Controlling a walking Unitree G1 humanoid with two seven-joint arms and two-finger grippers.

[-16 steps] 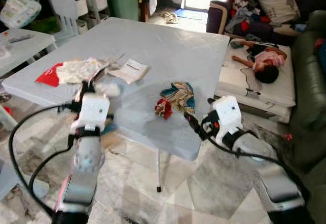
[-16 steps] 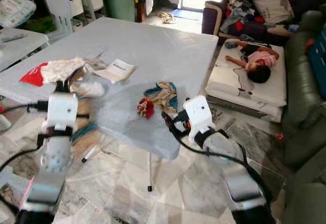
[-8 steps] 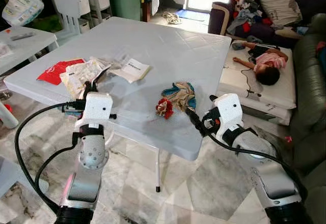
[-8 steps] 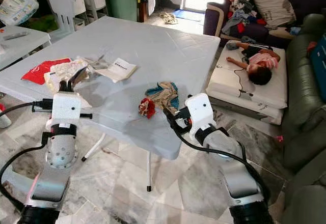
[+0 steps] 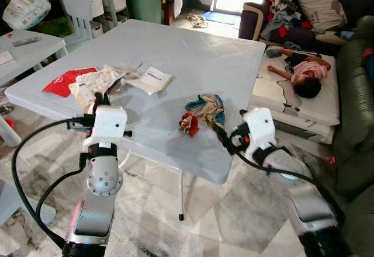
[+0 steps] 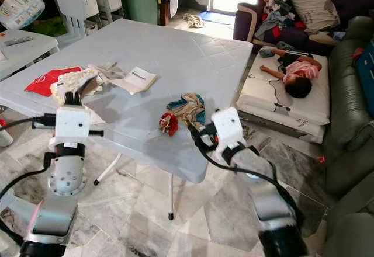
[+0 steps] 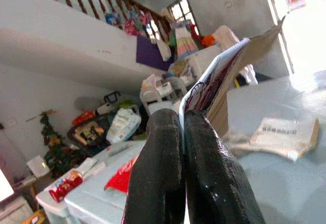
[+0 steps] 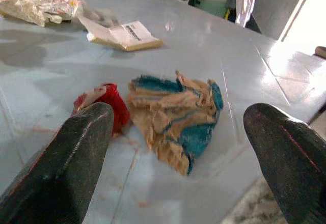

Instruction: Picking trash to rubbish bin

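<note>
My left gripper [image 5: 106,96] is shut on a thin brown and white piece of packaging at the table's near left; in the left wrist view the fingers [image 7: 204,147] pinch the thin piece [image 7: 219,76], which stands up from them. A crumpled teal and tan wrapper [image 5: 205,106] and a small red scrap [image 5: 188,122] lie near the front edge of the grey table [image 5: 193,52]. My right gripper [image 5: 221,133] is open just off that edge, pointing at the wrapper [image 8: 173,112], fingers spread wide.
A red wrapper [image 5: 61,82] and a folded leaflet [image 5: 151,80] lie by a crinkled white packet. A green bin-like container [image 5: 142,1] stands beyond the table. A person [image 5: 304,73] lies on a mattress at the right, beside a sofa [image 5: 350,93]. A small white table [image 5: 29,47] stands left.
The view was blurred a second ago and has steadied. My left gripper still holds the thin piece of packaging; both grippers stay close to where they were half a second ago.
</note>
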